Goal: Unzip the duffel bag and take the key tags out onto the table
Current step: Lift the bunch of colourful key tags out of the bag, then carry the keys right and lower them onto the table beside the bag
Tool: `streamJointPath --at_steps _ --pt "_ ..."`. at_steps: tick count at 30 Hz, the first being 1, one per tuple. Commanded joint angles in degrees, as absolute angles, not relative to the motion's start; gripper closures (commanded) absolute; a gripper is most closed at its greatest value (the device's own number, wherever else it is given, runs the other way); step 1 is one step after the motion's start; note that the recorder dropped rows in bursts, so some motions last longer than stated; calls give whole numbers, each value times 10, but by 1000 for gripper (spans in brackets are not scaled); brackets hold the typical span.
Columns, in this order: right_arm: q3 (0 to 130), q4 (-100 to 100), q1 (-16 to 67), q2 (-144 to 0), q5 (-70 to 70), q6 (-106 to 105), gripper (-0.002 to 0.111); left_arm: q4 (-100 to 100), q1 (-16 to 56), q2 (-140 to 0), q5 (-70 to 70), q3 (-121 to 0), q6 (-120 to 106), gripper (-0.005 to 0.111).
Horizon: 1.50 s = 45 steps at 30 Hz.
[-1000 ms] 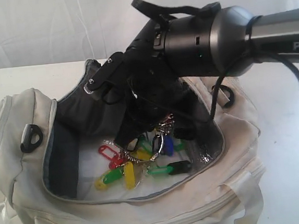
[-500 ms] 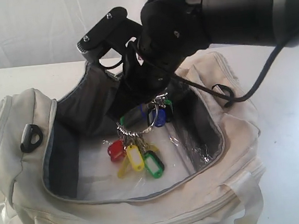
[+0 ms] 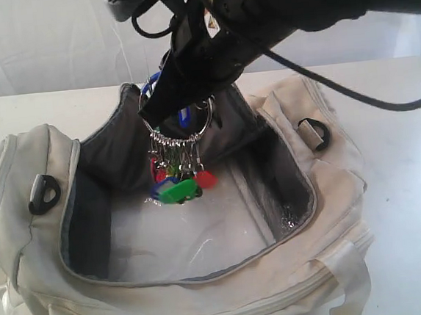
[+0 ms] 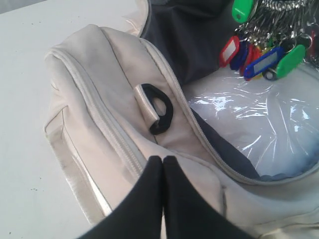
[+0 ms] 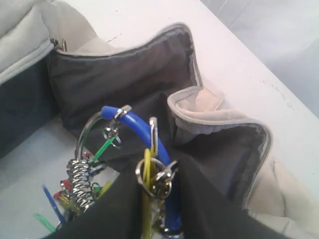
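Observation:
The cream duffel bag [image 3: 33, 239] lies unzipped on the white table [image 3: 408, 184], showing its dark lining and clear plastic base. My right gripper [image 3: 171, 108] is above the opening, shut on the rings of the key tags [image 3: 176, 184]. The bunch hangs free over the bag's inside, its red, green and blue tags lowest. In the right wrist view the rings and a yellow tag sit between the fingers of the right gripper [image 5: 158, 174]. My left gripper [image 4: 163, 160] is shut and empty, hovering short of the bag's [image 4: 99, 79] end. The key tags [image 4: 259, 55] dangle beyond it.
A black D-ring [image 3: 42, 193] sits on the bag's left end, another [image 3: 313, 132] on the right. The right arm's black cable [image 3: 352, 93] loops over the bag's back right corner. A white curtain hangs behind the table. Bare tabletop [image 4: 30, 59] lies left of the bag.
My right gripper has risen with the key tags, lifting them off the bag's clear base until they hang at the height of the opening. The bag has stayed put.

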State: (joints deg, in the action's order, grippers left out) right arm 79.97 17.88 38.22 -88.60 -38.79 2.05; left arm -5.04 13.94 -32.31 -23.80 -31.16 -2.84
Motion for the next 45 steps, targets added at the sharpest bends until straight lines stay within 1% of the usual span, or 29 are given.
streamJointPath --at_steps 1,7,14,21,35,41,45 --pt "805 183 377 -857 -378 12 108 -59 141 -321 -240 -307 -30 107" --pt "803 192 377 -853 -400 8 108 -59 141 -321 -240 -307 -30 107" --pt "761 207 377 -847 -390 8 108 -59 141 -321 -240 -307 -30 107" --pt "759 238 377 -785 -405 24 108 -59 141 -321 -240 -307 -30 107" --pt "752 402 377 -651 -564 144 108 -59 141 -321 -240 -307 -34 107" --pt "703 496 377 -609 -660 210 108 -59 141 -321 -241 -307 -34 107" --pt "656 543 368 -596 -687 238 108 -62 141 -321 -241 -307 -34 107"
